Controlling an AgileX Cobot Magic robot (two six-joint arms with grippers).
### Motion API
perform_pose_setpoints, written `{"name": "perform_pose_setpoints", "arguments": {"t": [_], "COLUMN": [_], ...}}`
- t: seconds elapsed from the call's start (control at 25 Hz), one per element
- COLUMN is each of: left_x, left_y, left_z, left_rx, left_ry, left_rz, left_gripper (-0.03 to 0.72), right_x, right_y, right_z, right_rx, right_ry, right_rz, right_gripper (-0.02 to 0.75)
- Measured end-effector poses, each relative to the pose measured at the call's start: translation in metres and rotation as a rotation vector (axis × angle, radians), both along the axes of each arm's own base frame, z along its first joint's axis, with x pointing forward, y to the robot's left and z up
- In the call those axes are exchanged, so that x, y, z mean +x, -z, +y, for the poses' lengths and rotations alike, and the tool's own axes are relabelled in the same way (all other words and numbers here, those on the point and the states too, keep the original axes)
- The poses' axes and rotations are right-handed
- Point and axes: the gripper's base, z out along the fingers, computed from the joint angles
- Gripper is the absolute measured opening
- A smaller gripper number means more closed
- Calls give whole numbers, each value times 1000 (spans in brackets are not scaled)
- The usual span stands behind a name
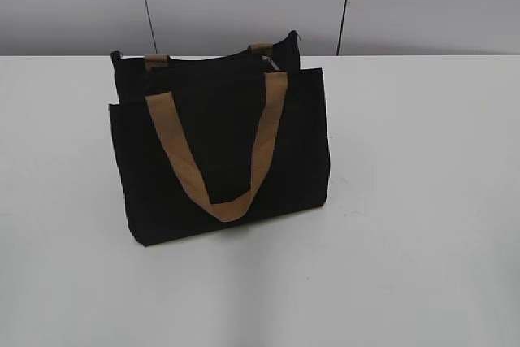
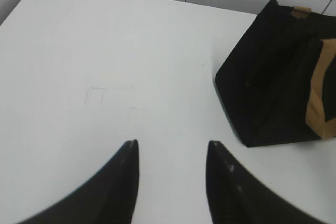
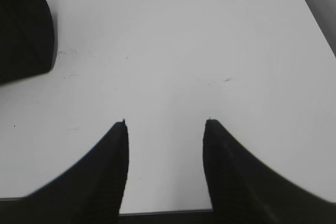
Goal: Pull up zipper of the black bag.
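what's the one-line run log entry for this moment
left gripper: open, empty, over table | right gripper: open, empty | black bag: upright, untouched | zipper: not gripped

The black bag (image 1: 219,152) stands upright on the table (image 1: 422,201), left of its middle and nearer the back edge than the front, one handle (image 1: 215,148) hanging down its front face (the other behind it).
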Motion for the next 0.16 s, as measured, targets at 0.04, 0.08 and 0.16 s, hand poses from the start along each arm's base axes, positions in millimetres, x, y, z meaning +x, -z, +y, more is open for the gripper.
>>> {"name": "perform_pose_setpoints", "arguments": {"t": [0.04,0.08,0.16], "left_x": [0,0,0], "left_y": [0,0,0], "left_z": [0,0,0], "left_rx": [0,0,0], "left_ry": [0,0,0], "left_rz": [0,0,0], "left_gripper": [320,320,315], "right_x": [0,0,0], "right_y": [0,0,0], "right_z": [0,0,0], "right_rx": [0,0,0], "right_ry": [0,0,0], "right_rz": [0,0,0], "right_gripper": [366,366,366]}}
